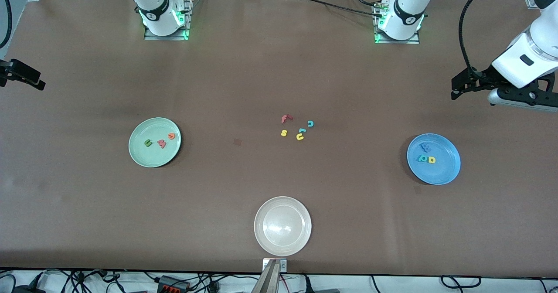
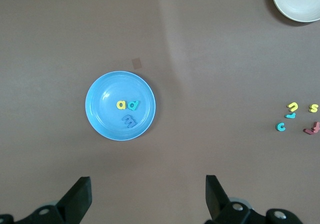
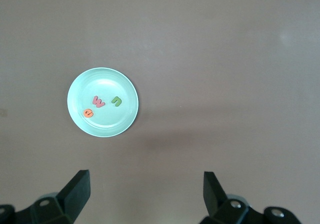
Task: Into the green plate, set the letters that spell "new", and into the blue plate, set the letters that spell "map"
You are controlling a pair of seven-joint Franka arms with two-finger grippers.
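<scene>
The green plate (image 1: 148, 158) lies toward the right arm's end of the table and holds a green n (image 1: 148, 143), a salmon-red w (image 1: 161, 143) and an orange e (image 1: 171, 136). On the blue plate (image 1: 440, 175), toward the left arm's end, lie a blue m (image 1: 425, 146), a teal d (image 1: 422, 158) and a yellow a (image 1: 431, 159). My left gripper (image 2: 148, 196) hangs open and empty high over the table beside the blue plate (image 2: 100, 119). Open and empty too, my right gripper (image 3: 146, 194) hangs high beside the green plate (image 3: 110, 124).
A whitish-beige plate (image 1: 270, 214) sits empty near the front edge. In the middle of the table lie a red f (image 1: 285, 118), a teal c (image 1: 310, 123), a yellow s (image 1: 284, 132), a teal l (image 1: 301, 131) and a yellow u (image 1: 300, 137).
</scene>
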